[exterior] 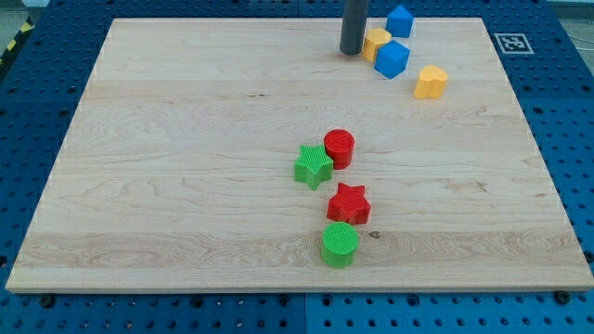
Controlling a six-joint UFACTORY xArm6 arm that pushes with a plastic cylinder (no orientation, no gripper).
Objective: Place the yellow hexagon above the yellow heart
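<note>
The yellow hexagon [375, 43] lies near the view's top, right of centre. My tip [351, 52] stands just at its left side, touching or almost touching it. A blue cube [392, 58] sits against the hexagon's lower right. The yellow heart [430, 82] lies further to the lower right, apart from the cube. The hexagon is up and to the left of the heart.
A second blue block [400, 19] lies near the top edge, just right of the hexagon. In the middle of the wooden board [186, 139] are a red cylinder [340, 147], a green star [314, 166], a red star [349, 203] and a green cylinder [341, 243].
</note>
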